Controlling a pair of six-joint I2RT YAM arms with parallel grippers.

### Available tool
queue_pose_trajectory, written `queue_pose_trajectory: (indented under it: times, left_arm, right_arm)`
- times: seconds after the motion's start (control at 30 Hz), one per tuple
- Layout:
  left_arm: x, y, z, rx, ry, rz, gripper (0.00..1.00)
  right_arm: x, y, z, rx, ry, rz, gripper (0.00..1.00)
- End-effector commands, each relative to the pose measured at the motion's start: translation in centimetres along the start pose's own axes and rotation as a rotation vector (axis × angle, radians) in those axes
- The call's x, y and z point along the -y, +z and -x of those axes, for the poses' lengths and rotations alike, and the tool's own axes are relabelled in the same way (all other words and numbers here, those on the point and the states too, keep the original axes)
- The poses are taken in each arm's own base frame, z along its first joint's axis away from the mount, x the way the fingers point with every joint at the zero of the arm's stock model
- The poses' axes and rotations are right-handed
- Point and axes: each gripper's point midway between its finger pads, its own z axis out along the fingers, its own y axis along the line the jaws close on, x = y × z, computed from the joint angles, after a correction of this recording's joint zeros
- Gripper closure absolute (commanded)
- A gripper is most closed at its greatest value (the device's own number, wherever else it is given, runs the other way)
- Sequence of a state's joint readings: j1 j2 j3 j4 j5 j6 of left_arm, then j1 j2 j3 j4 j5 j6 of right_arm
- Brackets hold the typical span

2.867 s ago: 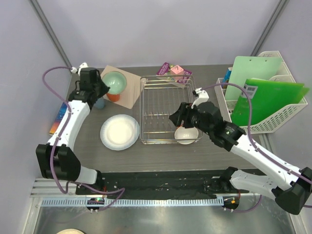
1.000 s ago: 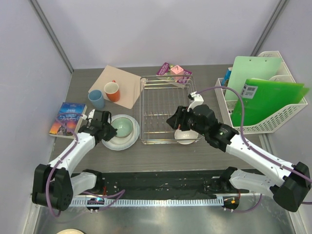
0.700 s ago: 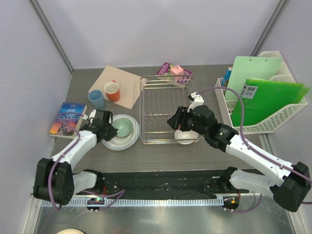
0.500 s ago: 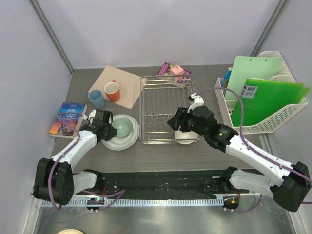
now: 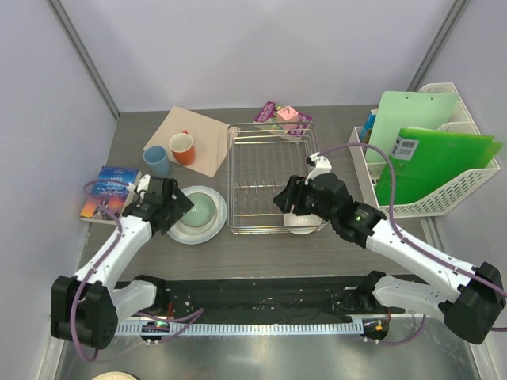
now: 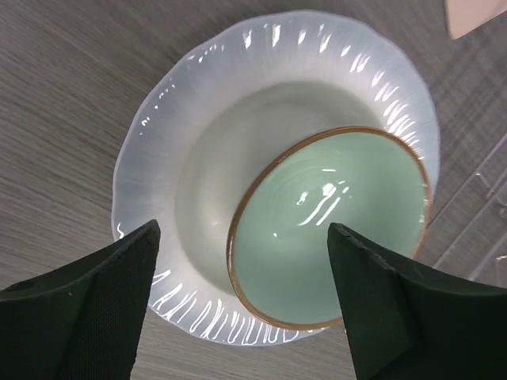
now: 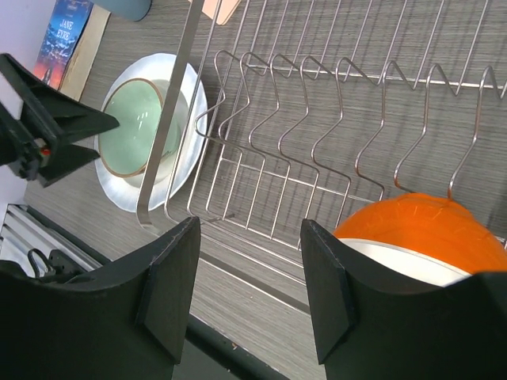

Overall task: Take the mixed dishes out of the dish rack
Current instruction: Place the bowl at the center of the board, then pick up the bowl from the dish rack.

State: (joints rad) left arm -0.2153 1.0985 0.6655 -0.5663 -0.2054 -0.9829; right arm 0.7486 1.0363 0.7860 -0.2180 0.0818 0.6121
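Cream bowl [image 7: 412, 226] in dish rack [image 7: 169, 119] is likely slick, brittle: grip its rim. Right tool [image 7: 249, 286] is half-open, left tool [image 6: 245, 309] wide, both empty.

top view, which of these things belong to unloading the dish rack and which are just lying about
Job in hand: dish rack; cream bowl with orange outside, in the rack; pale green bowl on the white plate; orange-red mug; light-blue cup.

Lying about: book; tan board; white file basket; green folders; bright packets behind the rack.
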Motion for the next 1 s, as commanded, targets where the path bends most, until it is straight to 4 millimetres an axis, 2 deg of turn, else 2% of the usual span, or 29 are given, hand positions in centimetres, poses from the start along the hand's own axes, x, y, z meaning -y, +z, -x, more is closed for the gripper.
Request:
queue_pose_trajectory:
  times: [0.0, 0.07, 0.1, 0.17, 0.2, 0.33, 0.47, 0.57, 0.63, 0.83, 0.97]
  left_arm:
    - [1.8, -4.2, 4.9, 0.160, 0.026, -0.047, 0.13]
    - [1.8, -5.7, 6.3, 0.209, 0.083, -0.041, 0.11]
    - [2.7, -7.4, 7.8, 0.255, 0.093, -0.074, 0.10]
    - [3.1, -8.7, 8.6, 0.278, 0.135, -0.086, 0.10]
    - [3.9, -9.8, 9.4, 0.301, 0.133, -0.121, 0.10]
    - [5.8, -11.4, 9.8, 0.311, 0.142, -0.223, 0.12]
    - [6.9, -12.2, 10.3, 0.328, 0.160, -0.274, 0.13]
    - [7.6, -12.6, 9.8, 0.311, 0.166, -0.312, 0.13]
    - [8.0, -13.0, 9.4, 0.306, 0.165, -0.340, 0.13]
    - [8.2, -13.0, 7.6, 0.252, 0.180, -0.391, 0.13]
    - [7.7, -12.7, 6.6, 0.239, 0.186, -0.399, 0.13]
  right_arm:
    - [-0.1, -0.6, 1.4, 0.051, -0.015, -0.008, 0.41]
    - [0.2, -0.9, 1.9, 0.051, -0.068, -0.028, 0.41]
    - [0.7, -0.9, 2.1, 0.054, -0.092, -0.055, 0.41]
    - [1.8, -1.2, 2.3, 0.035, -0.157, -0.118, 0.41]
    - [2.6, -1.2, 2.4, 0.028, -0.220, -0.155, 0.41]
    - [7.0, -2.4, 3.9, 0.061, -0.346, -0.397, 0.40]
    - [7.6, -3.3, 5.3, 0.138, -0.427, -0.420, 0.41]
    - [8.2, -4.1, 6.6, 0.183, -0.492, -0.467, 0.43]
    - [8.6, -4.2, 6.6, 0.167, -0.537, -0.484, 0.45]
    - [8.5, -3.5, 4.7, 0.096, -0.537, -0.434, 0.50]
    - [8.4, -3.4, 3.1, 0.062, -0.485, -0.392, 0.52]
